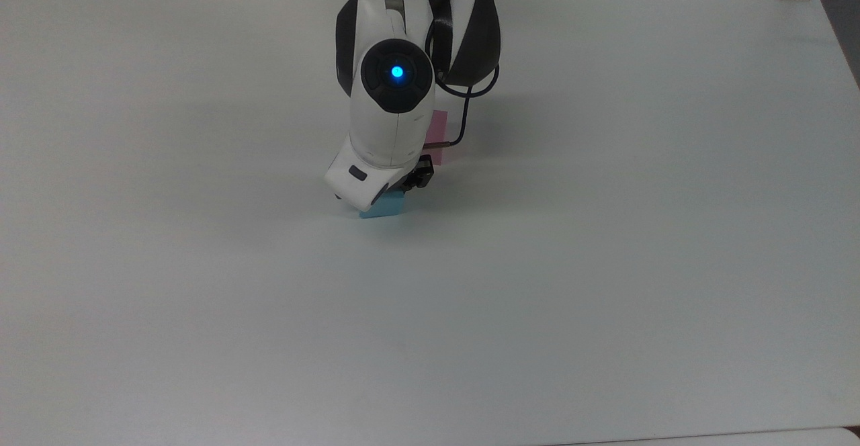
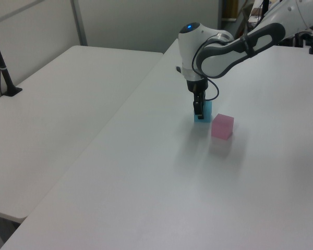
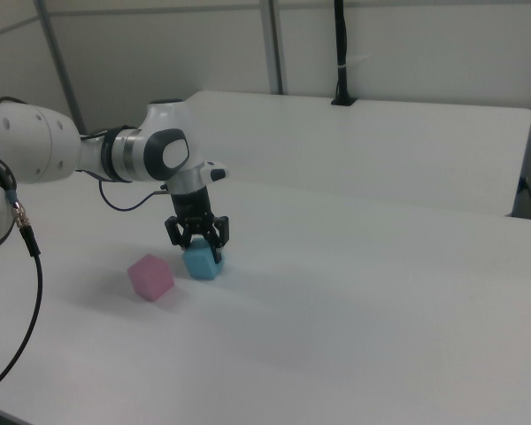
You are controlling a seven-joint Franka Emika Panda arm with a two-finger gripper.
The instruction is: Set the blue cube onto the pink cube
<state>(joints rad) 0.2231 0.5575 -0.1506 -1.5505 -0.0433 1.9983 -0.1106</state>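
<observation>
1. Top view: my two-finger black gripper (image 1: 396, 191) sits low over the small light-blue matte cube (image 1: 384, 207) on the white table (image 1: 605, 231). I'd centre before closing.
2. Left view: the fingers straddle the blue cube; the pastel-pink matte cube (image 2: 222, 126) stands just beside it.
3. Right view: jaws spread around the cube's top, apparently not yet clamped. Its plain faces look easy to pinch squarely.

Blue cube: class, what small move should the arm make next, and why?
Probably close the end effector on the blue cube. Its fingers straddle the cube, which sits on the table beside the pink cube, not on it.
</observation>
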